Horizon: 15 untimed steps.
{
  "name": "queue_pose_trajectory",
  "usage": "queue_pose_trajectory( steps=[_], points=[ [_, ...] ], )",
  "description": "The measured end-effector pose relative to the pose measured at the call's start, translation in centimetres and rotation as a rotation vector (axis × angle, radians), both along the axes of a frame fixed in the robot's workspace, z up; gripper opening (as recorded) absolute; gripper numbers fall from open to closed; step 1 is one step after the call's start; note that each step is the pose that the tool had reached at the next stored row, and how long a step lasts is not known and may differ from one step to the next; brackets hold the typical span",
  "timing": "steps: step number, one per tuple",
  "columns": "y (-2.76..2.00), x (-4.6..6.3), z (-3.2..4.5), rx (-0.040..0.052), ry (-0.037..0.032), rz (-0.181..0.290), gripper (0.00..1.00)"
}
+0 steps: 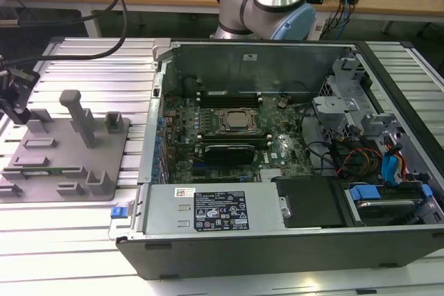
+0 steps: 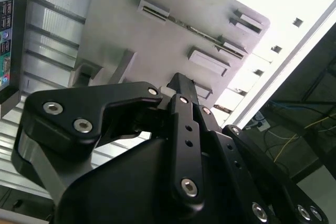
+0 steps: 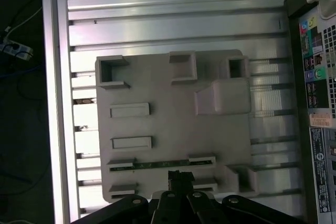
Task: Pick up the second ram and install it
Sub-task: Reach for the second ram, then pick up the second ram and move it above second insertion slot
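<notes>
Pickup step: my end effector (image 3: 181, 176), pressed together and empty, hovers near the second ram (image 3: 157, 165) in its holder (image 3: 173, 119); gotta spread first.

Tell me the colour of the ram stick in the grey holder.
Green; the second ram shows it best in the exterior view.

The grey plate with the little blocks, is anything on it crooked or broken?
Nothing stands out. The grey plate lies flat on the ribbed table, and the green ram stick sits straight on its edge between two holder blocks. The gripper is near the stick.
</notes>
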State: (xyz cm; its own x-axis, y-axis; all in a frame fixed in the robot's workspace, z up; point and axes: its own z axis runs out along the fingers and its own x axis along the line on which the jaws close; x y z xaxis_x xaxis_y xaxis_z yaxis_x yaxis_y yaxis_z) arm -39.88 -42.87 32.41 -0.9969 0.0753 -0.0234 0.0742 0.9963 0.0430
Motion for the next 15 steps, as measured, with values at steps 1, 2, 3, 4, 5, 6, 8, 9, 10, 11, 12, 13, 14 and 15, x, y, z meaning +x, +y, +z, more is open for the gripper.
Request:
queue_pose_trajectory(
  steps=[1, 2, 3, 4, 5, 6, 8, 9, 10, 11, 12, 13, 14, 15],
  points=[
    [-0.01, -0.09, -0.13, 0.0001, -0.0002, 0.000, 0.08],
    [-0.02, -0.15, -0.21, 0.0002, -0.0002, 0.000, 0.08],
    [-0.03, -0.21, -0.30, 0.0002, -0.0003, 0.000, 0.08],
    [-0.04, -0.27, -0.37, 0.0002, -0.0002, 0.000, 0.08],
    [-0.04, -0.33, -0.43, 0.0001, -0.0001, 0.000, 0.08],
    [-0.05, -0.33, -0.44, 0.0000, 0.0000, 0.000, 0.08],
    [-0.04, -0.34, -0.45, 0.0001, 0.0000, 0.000, 0.08],
    [-0.04, -0.34, -0.45, 0.0001, 0.0000, 0.000, 0.08],
    [-0.04, -0.34, -0.45, 0.0001, 0.0000, 0.000, 0.08],
    [-0.04, -0.34, -0.45, 0.0001, 0.0000, 0.000, 0.08],
    [-0.04, -0.34, -0.45, 0.0001, 0.0000, 0.000, 0.08],
    [-0.04, -0.34, -0.46, 0.0001, -0.0001, 0.000, 0.08],
    [-0.04, -0.34, -0.46, 0.0001, 0.0000, 0.000, 0.08],
    [-0.04, -0.34, -0.46, 0.0000, 0.0000, 0.000, 0.08]
  ],
)
